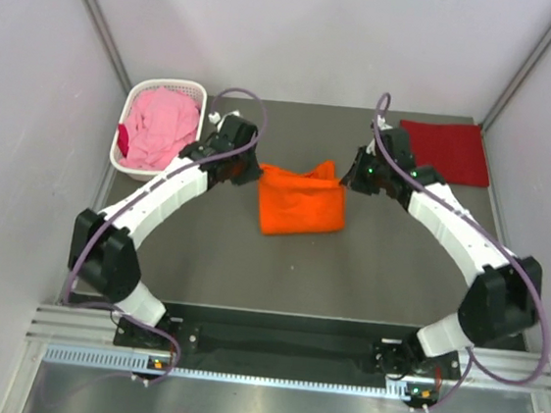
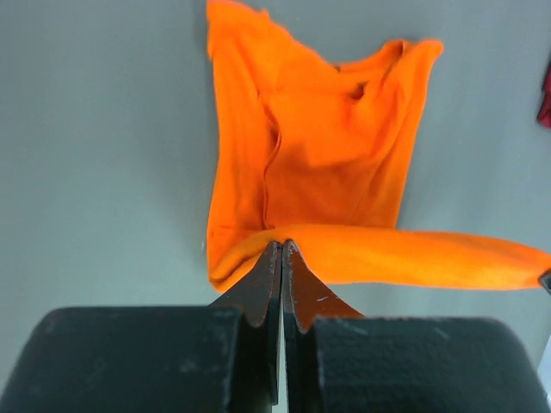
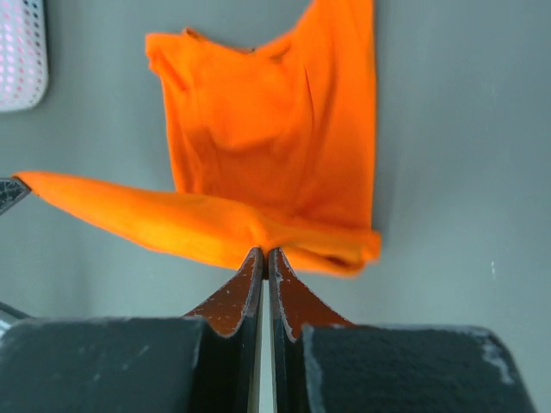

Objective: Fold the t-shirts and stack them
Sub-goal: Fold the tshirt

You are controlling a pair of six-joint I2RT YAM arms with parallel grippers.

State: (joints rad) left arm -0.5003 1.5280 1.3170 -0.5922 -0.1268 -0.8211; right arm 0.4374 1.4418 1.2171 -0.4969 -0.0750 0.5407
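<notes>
The bright orange t-shirt [image 1: 301, 202] lies partly folded in the middle of the table, its far edge lifted. My left gripper [image 1: 252, 172] is shut on that edge's left corner; in the left wrist view the orange t-shirt [image 2: 318, 163] hangs from my left gripper [image 2: 282, 245]. My right gripper [image 1: 350, 180] is shut on the right corner; in the right wrist view the orange t-shirt [image 3: 275, 146] stretches left from my right gripper [image 3: 263, 252]. A dark red t-shirt [image 1: 446, 150] lies folded flat at the far right. The pink t-shirt [image 1: 159, 127] is bunched in the basket.
A white lattice basket [image 1: 201, 90] stands at the far left of the table; its corner [image 3: 19, 52] shows in the right wrist view. Grey walls enclose the table on three sides. The arm bases sit on the near rail.
</notes>
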